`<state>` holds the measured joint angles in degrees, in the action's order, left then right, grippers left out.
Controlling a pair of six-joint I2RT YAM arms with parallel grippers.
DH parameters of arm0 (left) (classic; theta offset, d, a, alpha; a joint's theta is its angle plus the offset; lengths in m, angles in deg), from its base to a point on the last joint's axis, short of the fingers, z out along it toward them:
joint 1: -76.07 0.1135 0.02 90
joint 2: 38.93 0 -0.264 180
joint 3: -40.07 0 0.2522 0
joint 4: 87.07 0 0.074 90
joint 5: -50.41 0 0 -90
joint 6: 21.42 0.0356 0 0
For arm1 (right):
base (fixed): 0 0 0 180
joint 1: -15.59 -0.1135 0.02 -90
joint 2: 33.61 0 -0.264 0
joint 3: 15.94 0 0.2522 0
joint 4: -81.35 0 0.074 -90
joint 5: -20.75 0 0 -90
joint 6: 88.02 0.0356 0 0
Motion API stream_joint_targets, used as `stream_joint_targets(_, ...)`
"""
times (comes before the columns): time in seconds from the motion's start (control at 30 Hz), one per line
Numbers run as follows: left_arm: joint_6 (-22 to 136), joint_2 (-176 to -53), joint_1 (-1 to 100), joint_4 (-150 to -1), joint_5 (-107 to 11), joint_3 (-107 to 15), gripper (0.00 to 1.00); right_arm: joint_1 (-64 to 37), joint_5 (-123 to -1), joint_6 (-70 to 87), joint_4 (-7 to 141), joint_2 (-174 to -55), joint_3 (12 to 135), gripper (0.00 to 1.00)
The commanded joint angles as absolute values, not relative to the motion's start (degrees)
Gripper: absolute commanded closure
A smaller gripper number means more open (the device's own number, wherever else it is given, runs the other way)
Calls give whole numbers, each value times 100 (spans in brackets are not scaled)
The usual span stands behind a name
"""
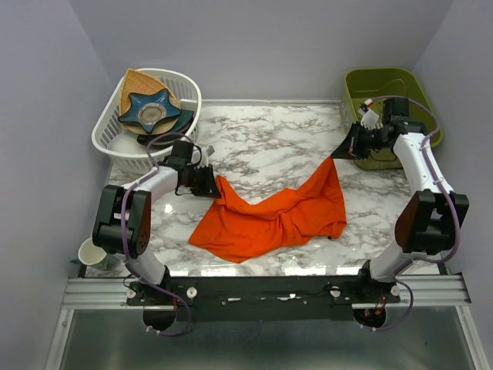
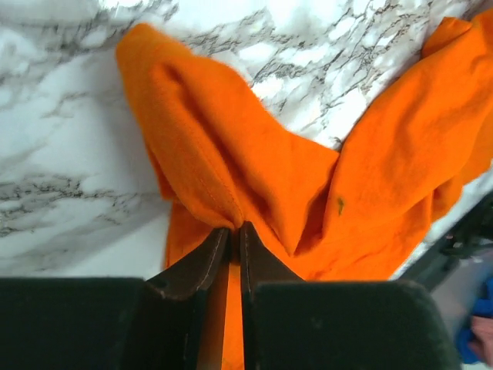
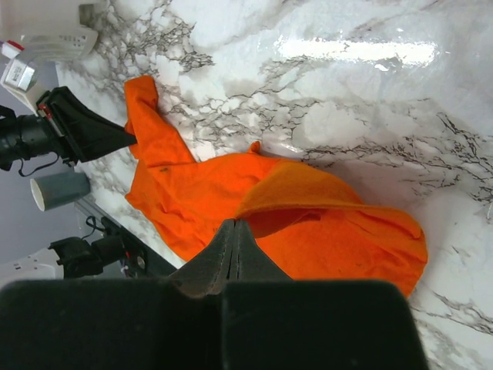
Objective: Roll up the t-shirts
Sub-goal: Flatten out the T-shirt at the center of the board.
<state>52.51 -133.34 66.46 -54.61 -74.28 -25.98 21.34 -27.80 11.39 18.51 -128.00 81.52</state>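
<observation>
The bright orange t-shirt point(image 1: 273, 216) lies crumpled on the marble table, stretched between both grippers. My left gripper point(image 1: 212, 183) is shut on the shirt's left corner; in the left wrist view the jaws point(image 2: 233, 228) pinch a bunched fold of the orange fabric point(image 2: 254, 169). My right gripper point(image 1: 340, 153) is shut on the shirt's far right corner and holds it raised high; in the right wrist view the closed jaws point(image 3: 235, 224) grip the lifted edge of the shirt point(image 3: 308, 223). The shirt's middle sags onto the table.
A white basket point(image 1: 183, 85) at the back left holds a tan woven fan piece point(image 1: 142, 83) and a blue star-shaped dish point(image 1: 154, 112). A green bin point(image 1: 389, 81) stands at the back right. A cup point(image 1: 92, 251) sits off the table's near left corner.
</observation>
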Motion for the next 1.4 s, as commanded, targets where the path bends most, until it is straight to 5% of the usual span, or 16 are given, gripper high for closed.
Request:
stream_joint_targets(0.0,5916,-13324,5982,-4923,-6386,-3449,84,2174,-2865,1121,1907,-12852,8325,99)
stream_joint_targets(0.17,6321,-13797,5603,-4571,-5980,-4432,87,2174,-2865,1103,1863,-12985,8518,99)
stream_joint_targets(0.3,6428,-14080,5488,-4342,-5621,-4795,56,2174,-2865,1103,1881,-13038,8571,99)
stream_joint_targets(0.53,6182,-13378,5654,-4035,-5461,-4498,40,2174,-2847,1129,1933,-12976,8484,100)
stream_joint_targets(0.87,5145,-12156,6138,-4447,-6050,-2732,41,2174,-2830,1147,1907,-13064,8492,99)
stream_joint_targets(1.37,4828,-12585,6701,-6214,-7411,-1974,53,2165,-3111,962,1810,-12730,8168,99)
